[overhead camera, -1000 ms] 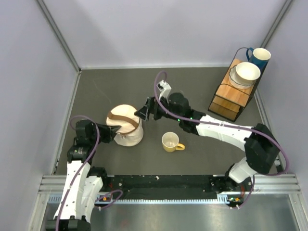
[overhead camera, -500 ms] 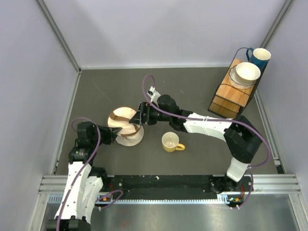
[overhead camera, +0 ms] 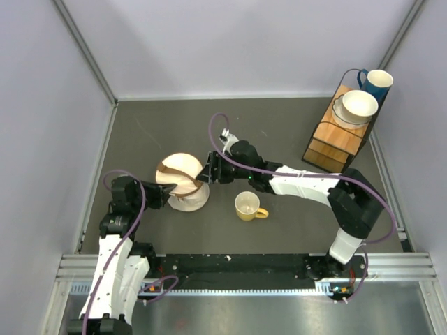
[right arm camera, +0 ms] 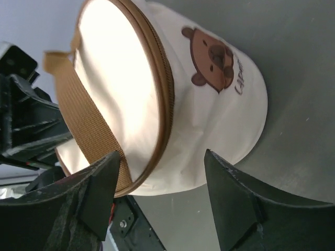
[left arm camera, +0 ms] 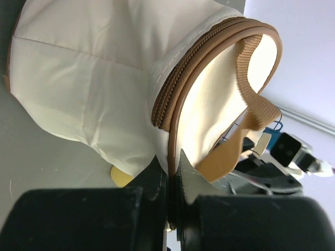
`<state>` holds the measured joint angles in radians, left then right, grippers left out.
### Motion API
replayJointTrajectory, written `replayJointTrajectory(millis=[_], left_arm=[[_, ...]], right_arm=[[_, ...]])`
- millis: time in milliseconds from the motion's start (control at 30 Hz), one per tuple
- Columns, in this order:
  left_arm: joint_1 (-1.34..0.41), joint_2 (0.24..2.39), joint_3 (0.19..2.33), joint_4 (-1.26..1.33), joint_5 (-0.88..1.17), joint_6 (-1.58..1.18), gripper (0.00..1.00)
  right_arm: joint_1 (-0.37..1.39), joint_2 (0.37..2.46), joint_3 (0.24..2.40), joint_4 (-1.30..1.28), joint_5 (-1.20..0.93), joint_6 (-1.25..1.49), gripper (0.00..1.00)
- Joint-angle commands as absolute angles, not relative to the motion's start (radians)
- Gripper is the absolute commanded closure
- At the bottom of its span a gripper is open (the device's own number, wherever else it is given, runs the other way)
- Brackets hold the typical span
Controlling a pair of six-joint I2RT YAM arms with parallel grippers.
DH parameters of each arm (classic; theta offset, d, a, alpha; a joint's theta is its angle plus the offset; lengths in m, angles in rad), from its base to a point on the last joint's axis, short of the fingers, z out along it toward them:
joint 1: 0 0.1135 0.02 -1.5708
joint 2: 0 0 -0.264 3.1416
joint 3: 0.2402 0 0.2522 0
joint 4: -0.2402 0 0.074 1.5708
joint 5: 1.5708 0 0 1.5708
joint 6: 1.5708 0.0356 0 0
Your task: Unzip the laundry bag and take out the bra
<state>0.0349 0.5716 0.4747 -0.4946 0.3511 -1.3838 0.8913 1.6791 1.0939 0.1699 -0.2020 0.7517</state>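
Observation:
The laundry bag (overhead camera: 183,180) is a cream drum with brown rim trim, a brown strap and a bear print, standing left of centre. It also shows in the left wrist view (left arm camera: 104,83) and in the right wrist view (right arm camera: 209,104). Its zip looks closed. My left gripper (overhead camera: 166,192) is shut on the bag's brown rim at its left side (left arm camera: 171,170). My right gripper (overhead camera: 204,172) is open at the bag's right rim, its fingers apart in front of the bag in the right wrist view (right arm camera: 162,180) and holding nothing. The bra is hidden.
A yellow mug (overhead camera: 248,206) stands right of the bag. A wooden rack (overhead camera: 334,143) at the back right carries a white bowl (overhead camera: 358,105) and a blue cup (overhead camera: 377,82). Grey walls enclose the table.
My right gripper moved left to the bag's right rim, then eased slightly back. The bag has tipped and shifted a little in my left gripper's hold.

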Motion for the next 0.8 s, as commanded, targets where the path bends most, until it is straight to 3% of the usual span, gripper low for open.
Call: replayJointTrajectory(millis=[0, 33, 67, 133, 267, 300, 333, 467, 567, 767], left_arm=[[0.035, 0.569, 0.462, -0.440, 0.373, -1.364, 1.00], [0.034, 0.571, 0.459, -0.436, 0.374, -1.359, 1.00], [0.034, 0.574, 0.456, -0.430, 0.377, -1.355, 1.00], [0.034, 0.580, 0.456, -0.413, 0.399, -1.329, 1.00], [0.034, 0.621, 0.500, -0.475, 0.403, -1.226, 0.73], [0.035, 0.626, 0.511, -0.488, 0.403, -1.182, 0.53], [0.037, 0.632, 0.518, -0.500, 0.403, -1.160, 0.43], [0.037, 0.634, 0.496, -0.476, 0.452, -1.071, 0.22], [0.035, 0.624, 0.439, -0.366, 0.517, -1.032, 0.14], [0.037, 0.649, 0.393, -0.210, 0.626, -1.028, 0.18]], right_arm=[[0.894, 1.744, 1.166, 0.244, -0.329, 0.791, 0.41], [0.894, 1.749, 1.179, 0.244, -0.343, 0.796, 0.47], [0.894, 1.752, 1.192, 0.242, -0.351, 0.792, 0.70], [0.890, 1.750, 1.242, 0.168, -0.330, 0.749, 0.98], [0.848, 1.767, 1.354, 0.025, -0.374, 0.635, 1.00], [0.836, 1.772, 1.394, 0.002, -0.437, 0.615, 1.00], [0.810, 1.775, 1.411, -0.046, -0.477, 0.582, 1.00], [0.752, 1.810, 1.496, -0.161, -0.672, 0.519, 1.00], [0.739, 1.827, 1.522, -0.202, -0.794, 0.494, 1.00], [0.739, 1.885, 1.546, -0.219, -0.925, 0.503, 1.00]])
